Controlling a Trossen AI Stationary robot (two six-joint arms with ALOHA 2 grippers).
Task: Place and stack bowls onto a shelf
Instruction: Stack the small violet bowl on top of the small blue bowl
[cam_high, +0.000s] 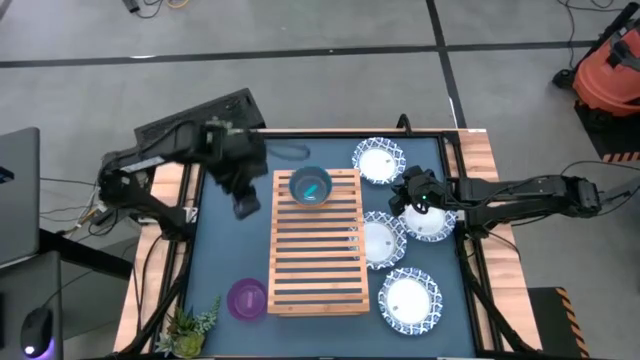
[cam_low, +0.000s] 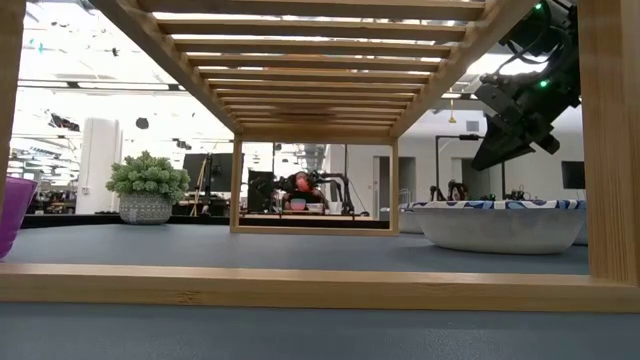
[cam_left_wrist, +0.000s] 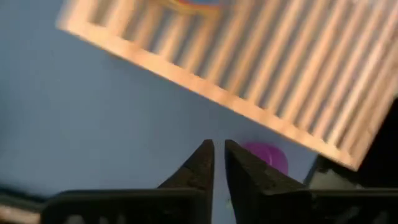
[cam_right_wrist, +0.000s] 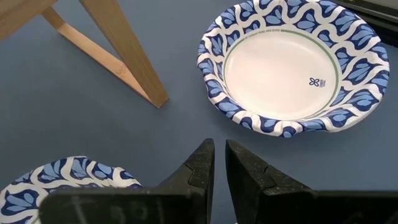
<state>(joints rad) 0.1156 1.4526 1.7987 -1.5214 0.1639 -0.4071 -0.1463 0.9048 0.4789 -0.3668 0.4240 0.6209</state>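
From my seat the left jaws stand nearly together with only a narrow slit between the tips and nothing in them; they hang over bare blue bench just beside the long left edge of the shelf, the light-wood slatted rack; ahead of those jaws and past the shelf's near corner sits the purple bowl on the bench, apart from the rack; on the rack's slats, at its far end from that purple bowl, rests the teal bowl, and I cannot tell whether anything is nested beneath it; the right jaws are likewise drawn close with a thin gap, empty, poised above the bench near the shelf's right side, over the rim of one white dish; just ahead of them lies another blue-rimmed white dish, upright and close to a wooden leg of the shelf; a patterned rim of a further dish shows beside the right jaws; one more dish lies farther out along the shelf's right side; a small potted plant stands at the bench corner beyond the purple bowl.
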